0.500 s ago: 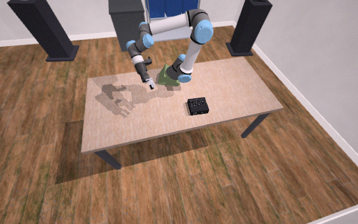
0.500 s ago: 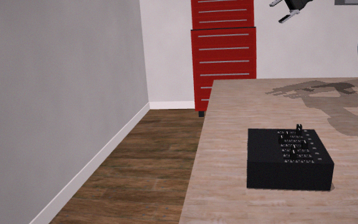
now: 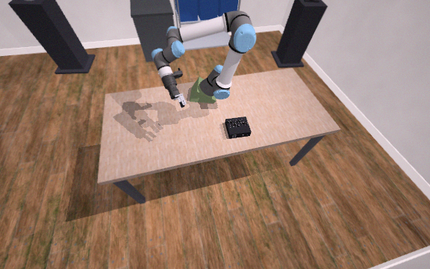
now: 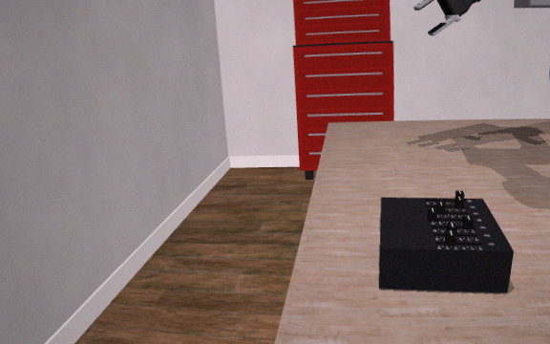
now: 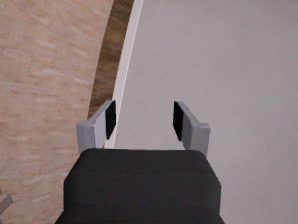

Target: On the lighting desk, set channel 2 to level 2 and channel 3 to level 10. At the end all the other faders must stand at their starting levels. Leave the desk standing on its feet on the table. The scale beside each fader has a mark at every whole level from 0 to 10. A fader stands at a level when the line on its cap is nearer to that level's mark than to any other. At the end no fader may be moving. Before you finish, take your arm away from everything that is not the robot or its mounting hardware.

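The lighting desk is a small black box standing on the wooden table, right of the middle. In the exterior view the desk shows several black fader caps at different positions along white scales; the exact levels are too small to read. My gripper hangs high above the table's far left part, well away from the desk. It is open and empty. It shows at the top of the exterior view.
The arm's green base is at the table's far edge. A red drawer cabinet stands behind the table by the wall. Dark pillars stand on the floor at the back corners.
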Robot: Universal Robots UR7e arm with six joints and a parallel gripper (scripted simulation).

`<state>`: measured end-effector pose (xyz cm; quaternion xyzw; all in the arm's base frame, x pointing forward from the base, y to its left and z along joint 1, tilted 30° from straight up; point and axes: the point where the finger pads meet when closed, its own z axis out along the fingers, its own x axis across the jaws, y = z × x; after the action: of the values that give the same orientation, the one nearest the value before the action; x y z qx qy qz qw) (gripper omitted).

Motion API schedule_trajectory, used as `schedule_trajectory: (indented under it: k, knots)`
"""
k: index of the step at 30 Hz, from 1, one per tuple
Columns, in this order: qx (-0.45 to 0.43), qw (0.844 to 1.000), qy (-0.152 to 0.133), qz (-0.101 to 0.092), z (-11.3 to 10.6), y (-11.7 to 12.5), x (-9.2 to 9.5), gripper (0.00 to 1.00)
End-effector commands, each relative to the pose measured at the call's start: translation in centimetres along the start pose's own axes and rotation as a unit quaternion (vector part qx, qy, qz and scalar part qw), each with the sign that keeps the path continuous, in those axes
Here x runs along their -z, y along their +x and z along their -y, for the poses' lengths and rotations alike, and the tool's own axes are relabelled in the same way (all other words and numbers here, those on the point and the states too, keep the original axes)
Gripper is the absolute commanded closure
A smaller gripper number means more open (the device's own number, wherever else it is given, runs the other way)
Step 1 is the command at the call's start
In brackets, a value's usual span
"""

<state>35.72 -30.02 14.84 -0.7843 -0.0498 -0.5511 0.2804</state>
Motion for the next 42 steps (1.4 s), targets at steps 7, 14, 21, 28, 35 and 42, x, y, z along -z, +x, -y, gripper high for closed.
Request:
schedule_trajectory:
  k: [7, 14, 21, 28, 35, 42]
  knots:
    - [-0.001, 1.000, 0.001, 0.002, 0.1, 0.1, -0.1, 0.00]
    - [-0.012, 0.999, 0.018, 0.024, 1.4, 0.5, -1.5, 0.00]
    - [-0.031, 0.997, 0.042, 0.061, 3.7, 1.0, -3.8, 0.00]
    - [-0.066, 0.984, 0.079, 0.146, 8.7, 1.6, -8.1, 0.00]
    - [-0.088, 0.970, 0.092, 0.207, 12.5, 1.7, -10.7, 0.00]
    - [-0.105, 0.952, 0.094, 0.272, 16.6, 1.5, -13.0, 0.00]
